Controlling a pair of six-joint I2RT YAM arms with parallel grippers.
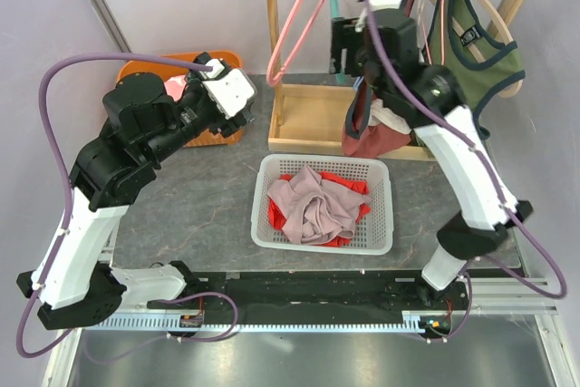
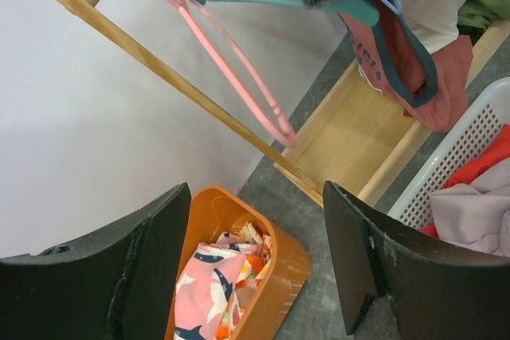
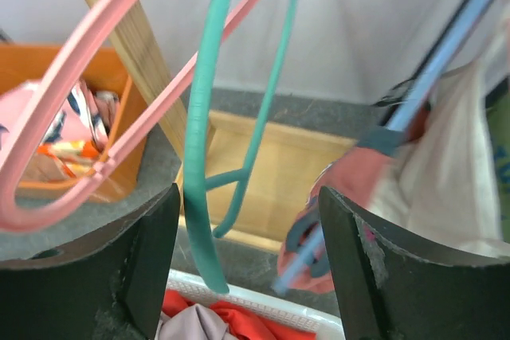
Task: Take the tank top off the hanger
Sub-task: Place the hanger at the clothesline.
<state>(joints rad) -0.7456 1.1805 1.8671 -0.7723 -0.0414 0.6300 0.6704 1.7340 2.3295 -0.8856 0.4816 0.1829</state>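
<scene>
— Where is the red tank top [image 1: 367, 133]?
— It hangs at the wooden rack [image 1: 270, 33], just under the right pincer [image 3: 247, 224] and behind the white basket [image 1: 263, 197].
— Does that pincer grip it?
— No. Its 2 fingers stand wide apart, and a teal hanger [image 3: 198, 117] passes loosely between them. The left pincer [image 2: 255, 220] gapes too, holding nothing, near the orange bin [image 2: 287, 264].

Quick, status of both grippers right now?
Left gripper: open, holding nothing.
Right gripper: open, holding nothing; teal hanger in front of its jaws, not gripped.
</scene>
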